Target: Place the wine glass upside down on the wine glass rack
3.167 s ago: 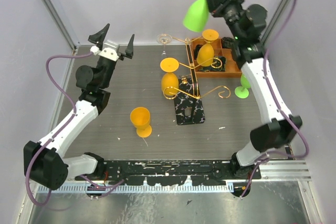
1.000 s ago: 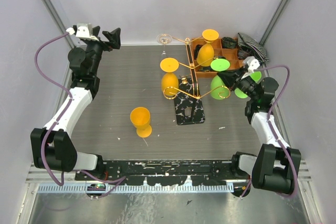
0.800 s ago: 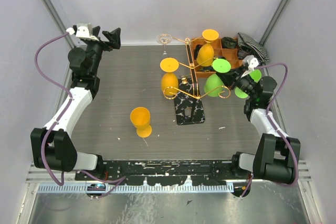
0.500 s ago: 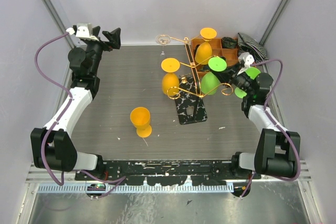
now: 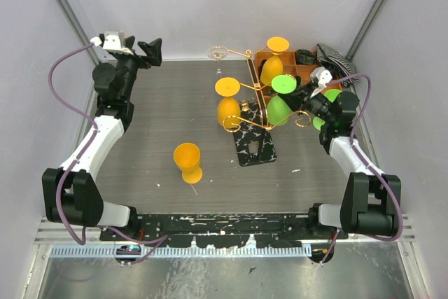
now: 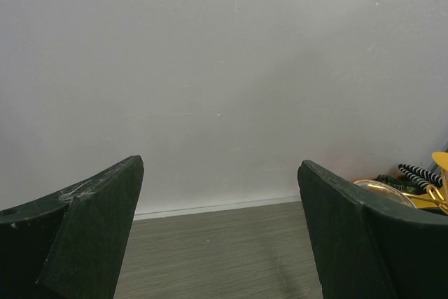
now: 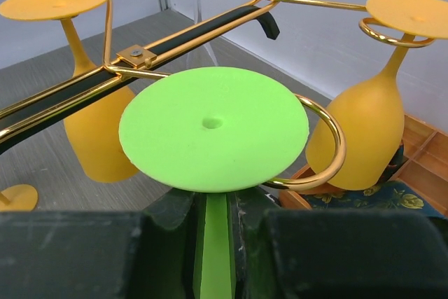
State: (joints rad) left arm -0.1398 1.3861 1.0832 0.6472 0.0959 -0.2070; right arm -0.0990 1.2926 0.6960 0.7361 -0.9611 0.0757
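R gripper (image 5: 299, 100) has green wine glass (image 5: 278, 109) inverted at wine glass rack (image 5: 253, 146)
R jaws pinched narrow on the stem, foot up, bowl down; foot (image 7: 213, 127) sits over a curled gold loop (image 7: 334, 146) on rack's right arm, can't tell if it rests there. 2 orange glasses (image 5: 227, 108) hang inverted on other arms. L gripper (image 5: 150, 50) spread wide, empty, by back-left wall, well apart

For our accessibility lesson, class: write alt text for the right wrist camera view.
An upside-down green wine glass, foot uppermost, has its stem pinched by the right gripper, beside a curled arm of the gold wine glass rack. Orange wine glasses hang inverted from the rack on either side.
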